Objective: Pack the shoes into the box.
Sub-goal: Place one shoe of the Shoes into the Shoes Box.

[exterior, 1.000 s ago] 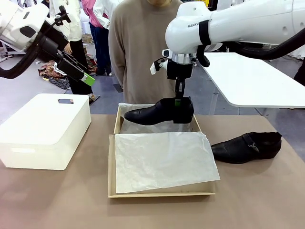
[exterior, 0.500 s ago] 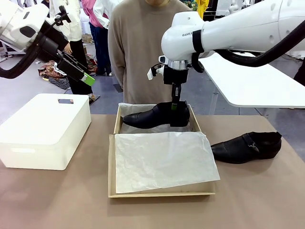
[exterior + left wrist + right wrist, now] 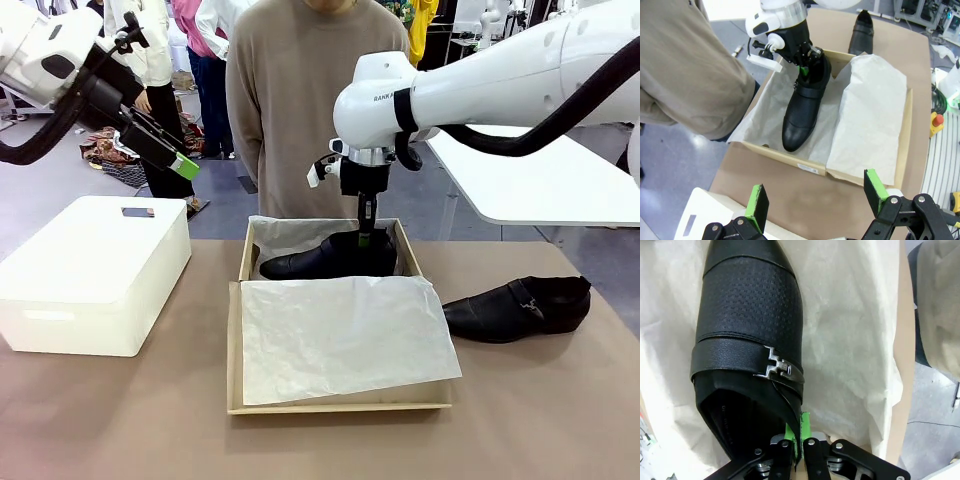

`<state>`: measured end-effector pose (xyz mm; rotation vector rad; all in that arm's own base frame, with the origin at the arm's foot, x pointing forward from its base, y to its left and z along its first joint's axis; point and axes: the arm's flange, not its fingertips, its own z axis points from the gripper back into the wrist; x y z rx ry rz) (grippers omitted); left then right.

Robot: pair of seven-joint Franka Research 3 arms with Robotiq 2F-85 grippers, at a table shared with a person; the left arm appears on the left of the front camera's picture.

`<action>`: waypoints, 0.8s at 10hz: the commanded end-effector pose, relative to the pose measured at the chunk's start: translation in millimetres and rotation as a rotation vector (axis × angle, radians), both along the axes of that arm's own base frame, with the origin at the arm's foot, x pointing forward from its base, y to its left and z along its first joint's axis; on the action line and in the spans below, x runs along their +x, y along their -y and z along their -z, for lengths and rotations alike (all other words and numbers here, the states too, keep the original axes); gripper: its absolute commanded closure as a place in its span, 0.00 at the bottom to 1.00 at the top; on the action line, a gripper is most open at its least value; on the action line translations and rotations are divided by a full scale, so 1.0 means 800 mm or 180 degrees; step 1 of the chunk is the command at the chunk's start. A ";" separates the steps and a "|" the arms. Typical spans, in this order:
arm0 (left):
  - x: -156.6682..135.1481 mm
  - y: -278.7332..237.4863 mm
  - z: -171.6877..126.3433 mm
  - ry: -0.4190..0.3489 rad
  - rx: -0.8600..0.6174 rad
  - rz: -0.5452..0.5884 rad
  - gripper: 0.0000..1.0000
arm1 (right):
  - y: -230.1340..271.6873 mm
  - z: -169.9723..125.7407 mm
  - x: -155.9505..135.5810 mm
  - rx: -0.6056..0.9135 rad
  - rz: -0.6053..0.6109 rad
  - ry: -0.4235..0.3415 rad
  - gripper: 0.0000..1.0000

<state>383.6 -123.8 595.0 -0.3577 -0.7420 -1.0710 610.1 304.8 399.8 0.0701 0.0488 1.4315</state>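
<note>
While the right gripper (image 3: 366,228) pinches 1 shoe (image 3: 318,262) by its heel rim to set it flat in the box (image 3: 243,255), the left gripper (image 3: 178,160) hangs spread open far left, clear

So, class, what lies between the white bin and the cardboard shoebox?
Only bare brown table, seen in the front view, separates the white bin from the shoebox.

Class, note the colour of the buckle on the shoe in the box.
Silver: the buckle on the black shoe shows best in the right wrist view.
</note>
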 end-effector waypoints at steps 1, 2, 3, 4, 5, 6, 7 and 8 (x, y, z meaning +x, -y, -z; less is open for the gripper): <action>0.001 -0.001 0.001 -0.0009 -0.0059 0.0037 0.00 | -0.007 0.004 0.010 -0.0093 -0.0035 0.0113 1.00; 0.001 -0.001 0.001 -0.0009 -0.0059 0.0037 0.00 | -0.008 0.010 0.012 -0.0099 -0.0024 0.0116 1.00; 0.001 -0.001 0.001 -0.0009 -0.0059 0.0037 0.00 | -0.007 0.013 0.013 -0.0099 0.0010 0.0138 1.00; 0.001 -0.001 0.001 -0.0009 -0.0059 0.0037 0.00 | -0.007 0.015 0.014 -0.0090 0.0010 0.0134 1.00; 0.001 -0.001 0.001 -0.0009 -0.0059 0.0037 0.00 | -0.006 0.014 0.015 -0.0077 0.0006 0.0126 1.00; 0.001 -0.001 0.001 -0.0009 -0.0059 0.0037 0.00 | -0.005 0.015 0.015 -0.0037 -0.0007 0.0051 1.00; 0.001 -0.001 0.001 -0.0009 -0.0059 0.0037 0.00 | -0.005 0.015 0.015 -0.0013 -0.0022 -0.0030 0.82; 0.001 -0.001 0.001 -0.0009 -0.0059 0.0037 0.00 | -0.003 0.012 0.015 -0.0018 -0.0006 -0.0061 0.63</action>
